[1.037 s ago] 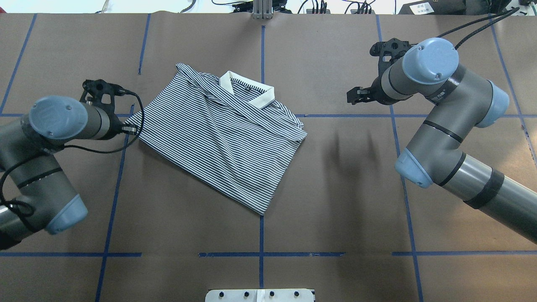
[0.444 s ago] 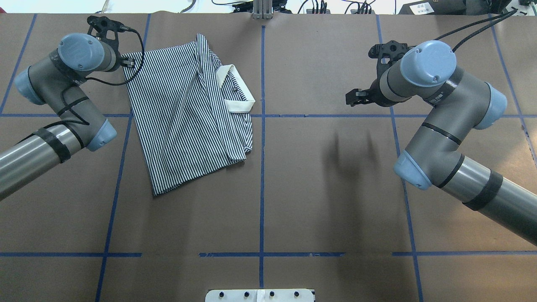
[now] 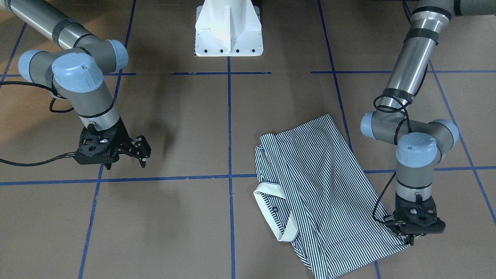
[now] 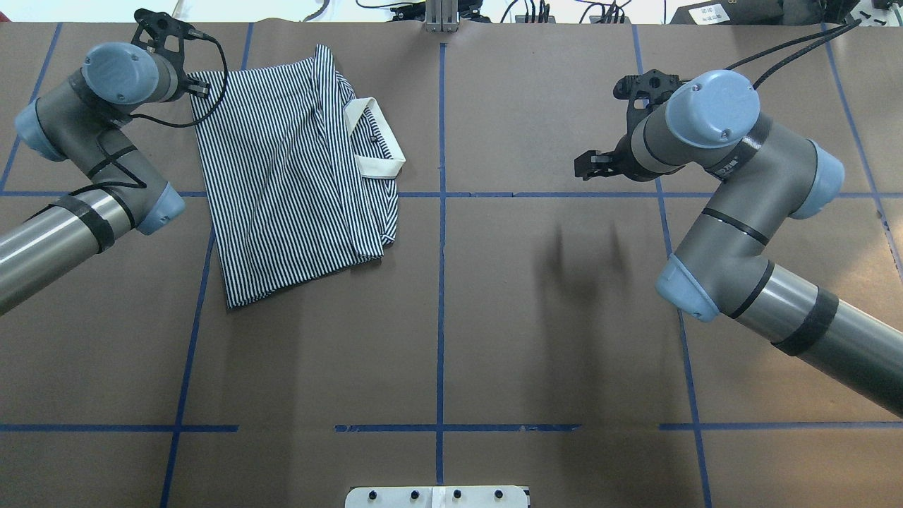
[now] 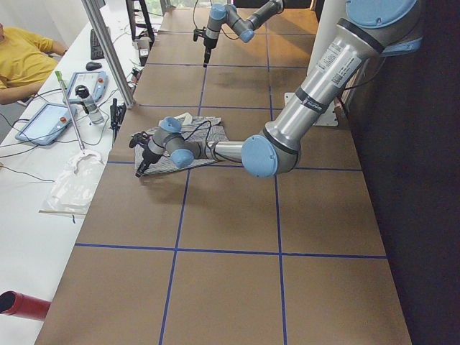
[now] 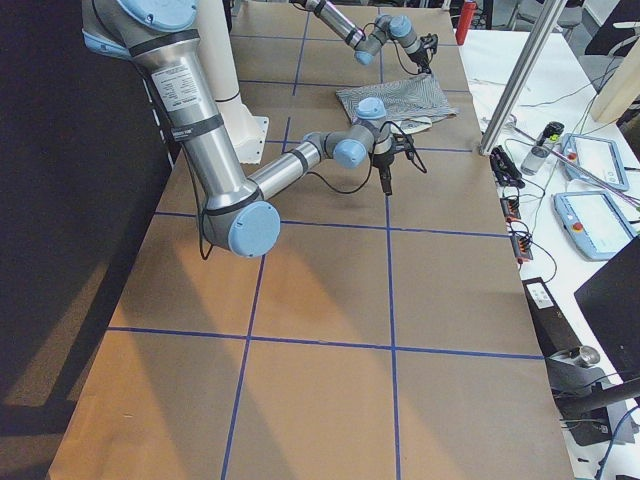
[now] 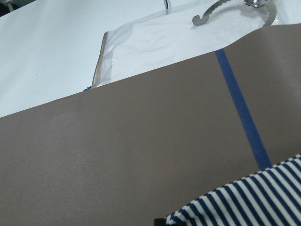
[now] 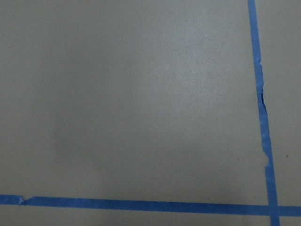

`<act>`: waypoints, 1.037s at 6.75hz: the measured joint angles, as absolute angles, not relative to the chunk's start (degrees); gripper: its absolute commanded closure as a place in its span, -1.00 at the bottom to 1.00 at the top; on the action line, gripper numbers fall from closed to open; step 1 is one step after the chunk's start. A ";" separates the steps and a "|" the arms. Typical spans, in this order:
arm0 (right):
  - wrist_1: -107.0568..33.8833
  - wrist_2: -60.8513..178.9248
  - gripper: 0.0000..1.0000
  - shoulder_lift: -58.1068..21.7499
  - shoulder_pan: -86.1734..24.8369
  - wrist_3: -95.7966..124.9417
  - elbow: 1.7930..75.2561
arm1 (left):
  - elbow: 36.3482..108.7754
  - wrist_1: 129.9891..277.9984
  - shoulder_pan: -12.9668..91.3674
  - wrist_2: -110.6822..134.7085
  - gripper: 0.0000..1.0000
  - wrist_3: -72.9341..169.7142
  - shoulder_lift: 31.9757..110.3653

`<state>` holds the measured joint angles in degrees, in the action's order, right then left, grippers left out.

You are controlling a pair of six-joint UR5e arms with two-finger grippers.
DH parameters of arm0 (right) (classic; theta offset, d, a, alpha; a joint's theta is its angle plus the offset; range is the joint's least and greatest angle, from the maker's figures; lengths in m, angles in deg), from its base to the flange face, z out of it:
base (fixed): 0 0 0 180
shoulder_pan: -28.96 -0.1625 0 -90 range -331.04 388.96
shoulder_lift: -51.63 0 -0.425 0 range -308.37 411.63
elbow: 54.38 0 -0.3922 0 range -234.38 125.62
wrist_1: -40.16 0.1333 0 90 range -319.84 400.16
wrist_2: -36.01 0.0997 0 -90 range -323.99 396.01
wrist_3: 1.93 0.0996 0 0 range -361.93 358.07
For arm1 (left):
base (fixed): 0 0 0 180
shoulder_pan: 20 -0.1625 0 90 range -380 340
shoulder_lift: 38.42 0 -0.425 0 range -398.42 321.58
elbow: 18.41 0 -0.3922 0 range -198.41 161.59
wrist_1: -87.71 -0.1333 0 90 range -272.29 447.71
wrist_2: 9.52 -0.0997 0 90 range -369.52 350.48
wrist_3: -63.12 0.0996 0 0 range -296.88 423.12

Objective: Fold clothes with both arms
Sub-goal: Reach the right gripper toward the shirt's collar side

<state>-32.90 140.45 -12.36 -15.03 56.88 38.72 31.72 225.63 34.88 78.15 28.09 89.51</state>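
Note:
The striped polo shirt [image 4: 282,176] lies folded on the brown table at the far left, its cream collar [image 4: 377,137] facing the middle. In the front-facing view the shirt [image 3: 321,193] is at lower right. My left gripper [image 4: 190,85] is shut on the shirt's far-left corner, close to the table's far edge; it also shows in the front-facing view [image 3: 410,236]. The left wrist view shows striped cloth [image 7: 254,197] at its bottom edge. My right gripper [image 4: 589,164] is open and empty, above bare table well to the right of the shirt, also seen from the front [image 3: 140,154].
The white pedestal base [image 3: 228,31] stands at the robot's side of the table. Blue tape lines [image 4: 441,282] grid the brown paper. Beyond the far edge by the left gripper lies a clear plastic bag [image 7: 155,37] on a white bench.
My left arm has swung toward the far left and dragged the shirt with it, turning the collar to face right. My right arm has barely moved.

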 measured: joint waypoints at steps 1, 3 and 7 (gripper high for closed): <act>-32.93 139.89 -0.98 -10.23 -13.66 59.59 37.58 | 33.45 225.79 36.65 80.14 -1.00 32.91 88.68; -33.09 134.50 -0.91 0.22 -9.51 71.35 29.53 | 37.53 225.88 39.09 85.97 -1.00 37.77 86.53; -30.54 124.01 -0.62 18.19 -2.85 92.01 11.39 | 41.57 226.05 39.50 90.08 -1.00 38.38 84.07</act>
